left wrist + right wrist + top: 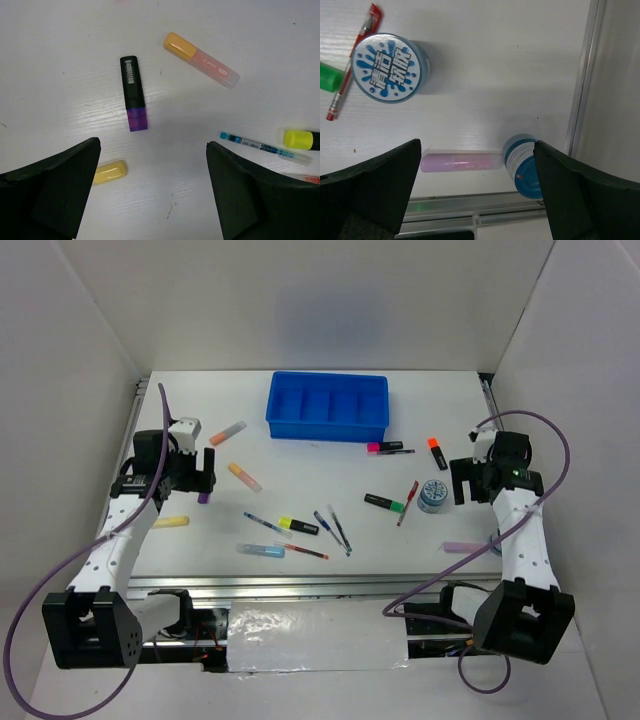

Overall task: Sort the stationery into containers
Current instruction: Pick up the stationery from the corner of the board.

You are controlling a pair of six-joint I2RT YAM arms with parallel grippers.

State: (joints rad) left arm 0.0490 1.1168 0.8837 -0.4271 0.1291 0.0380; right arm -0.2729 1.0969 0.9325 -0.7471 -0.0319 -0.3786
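Note:
The blue compartment tray [327, 406] stands at the back middle. Markers and pens lie scattered on the white table. My left gripper [205, 470] is open and empty above the left side. Its wrist view shows my open left gripper [152, 150] below a black marker with a purple cap [134, 93], an orange highlighter [201, 59], a yellow highlighter [109, 172] and a blue pen [265, 148]. My right gripper [470, 483] is open and empty at the right. Its wrist view shows my open right gripper [477, 147] over a purple highlighter [460, 161] and a pale-blue disc on its side [524, 165]. Another disc [387, 67] lies flat.
A red pen [355, 60] and a green marker [331, 80] lie beside the flat disc. A pink marker [390, 448] and an orange marker [437, 452] lie near the tray. The table's metal side rail [582, 90] runs close on the right.

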